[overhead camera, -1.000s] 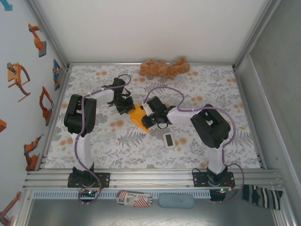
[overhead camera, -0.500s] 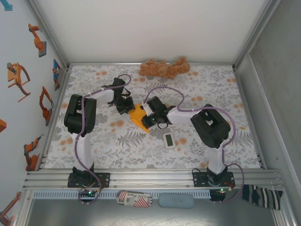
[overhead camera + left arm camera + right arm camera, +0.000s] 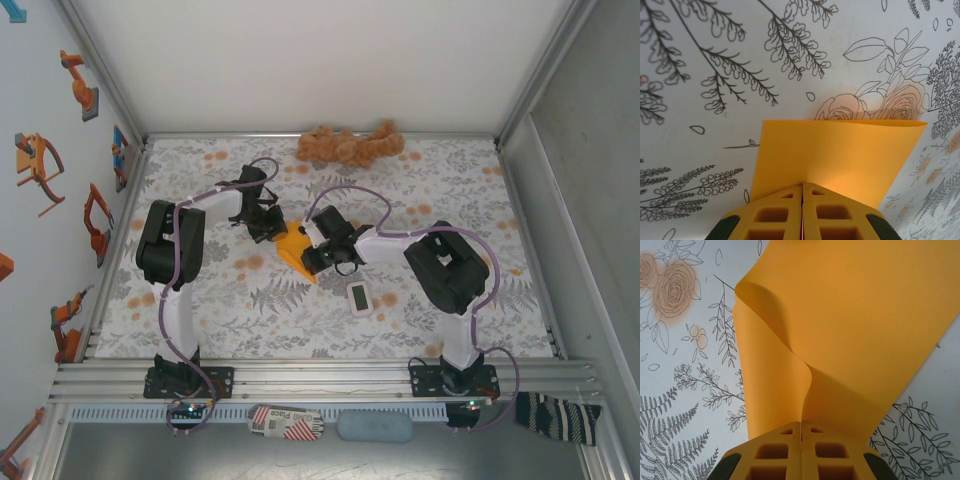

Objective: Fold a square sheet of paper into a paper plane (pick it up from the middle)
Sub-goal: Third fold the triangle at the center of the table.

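- Orange and thin, the square sheet of paper (image 3: 292, 247) hangs just at 9 o'clock of the floral tablecloth's (image 3: 200, 320) centre, raised and bowed between both arms rather than lying flat.
- At the sheet's 10 o'clock, the left gripper (image 3: 802, 186) has its jaws pressed together on one edge.
- At its 3 o'clock, the right gripper (image 3: 801, 424) pinches the opposite edge, where the paper buckles into an S-shaped wave.
- My judgement: it is feather-light, floppy, quick to take stray creases, and liable to slip or tear, so edge pinches close to the intended fold line, with mild tension, suit it.
- Well apart, a brown plush toy (image 3: 350, 145) lies at the table's 12 o'clock, and a small white device (image 3: 360, 298) is near the sheet's 4 o'clock.
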Action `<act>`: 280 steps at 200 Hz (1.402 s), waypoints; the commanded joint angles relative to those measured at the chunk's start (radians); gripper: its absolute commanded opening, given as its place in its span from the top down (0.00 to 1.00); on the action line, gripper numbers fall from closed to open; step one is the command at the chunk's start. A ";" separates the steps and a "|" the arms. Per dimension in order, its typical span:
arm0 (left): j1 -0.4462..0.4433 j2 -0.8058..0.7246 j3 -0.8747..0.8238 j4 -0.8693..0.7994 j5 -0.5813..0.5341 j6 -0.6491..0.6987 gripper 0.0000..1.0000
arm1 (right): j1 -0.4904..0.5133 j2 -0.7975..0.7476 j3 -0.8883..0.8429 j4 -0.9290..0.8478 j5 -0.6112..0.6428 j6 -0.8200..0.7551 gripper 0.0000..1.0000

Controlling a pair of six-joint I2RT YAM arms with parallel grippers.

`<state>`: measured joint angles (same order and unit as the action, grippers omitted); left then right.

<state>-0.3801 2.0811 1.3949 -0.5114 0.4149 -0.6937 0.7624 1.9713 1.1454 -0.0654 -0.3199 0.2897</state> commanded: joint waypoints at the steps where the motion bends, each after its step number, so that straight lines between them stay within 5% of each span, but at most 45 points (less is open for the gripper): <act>1: -0.009 0.076 -0.019 -0.056 -0.065 0.022 0.91 | -0.006 0.011 -0.009 -0.025 0.014 0.010 1.00; 280: -0.014 0.091 -0.011 -0.058 -0.051 0.031 0.91 | -0.014 0.024 0.047 -0.043 -0.008 -0.021 1.00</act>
<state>-0.3801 2.0922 1.4067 -0.5117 0.4286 -0.6895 0.7555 1.9751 1.1606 -0.0879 -0.3241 0.2844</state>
